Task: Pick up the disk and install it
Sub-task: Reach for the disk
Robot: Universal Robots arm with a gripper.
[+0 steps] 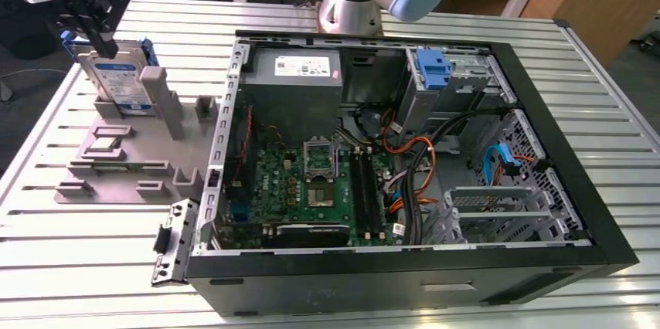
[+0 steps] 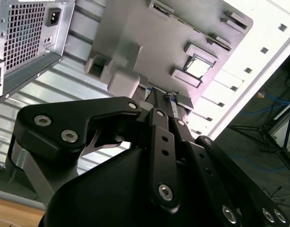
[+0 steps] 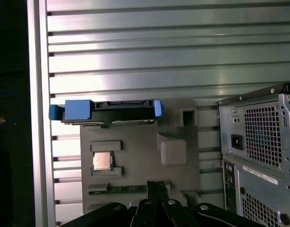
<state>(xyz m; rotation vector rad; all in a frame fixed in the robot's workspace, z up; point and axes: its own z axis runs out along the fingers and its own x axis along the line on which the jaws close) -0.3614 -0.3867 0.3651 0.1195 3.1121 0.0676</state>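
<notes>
The disk (image 1: pixel 117 82), a silver drive with a white-and-blue label in a blue frame, stands upright on edge in the grey fixture (image 1: pixel 124 167) at the exterior view's left. In the first wrist view the disk (image 3: pixel 107 108) shows edge-on at the fixture's far side. My gripper (image 1: pixel 101 42) hangs above the fixture, to the near side of the disk. Its fingers (image 3: pixel 157 188) are shut together with nothing between them, and in the second wrist view the gripper (image 2: pixel 160 97) hangs over the fixture (image 2: pixel 135 42).
An open black computer case (image 1: pixel 577 190) lies flat beside the fixture, with a motherboard, cables and a blue bracket with a metal cage (image 1: pixel 433 66) at its far side. A processor chip (image 3: pixel 101 161) and a memory stick (image 3: pixel 121 190) sit in the fixture. Slatted metal table all round.
</notes>
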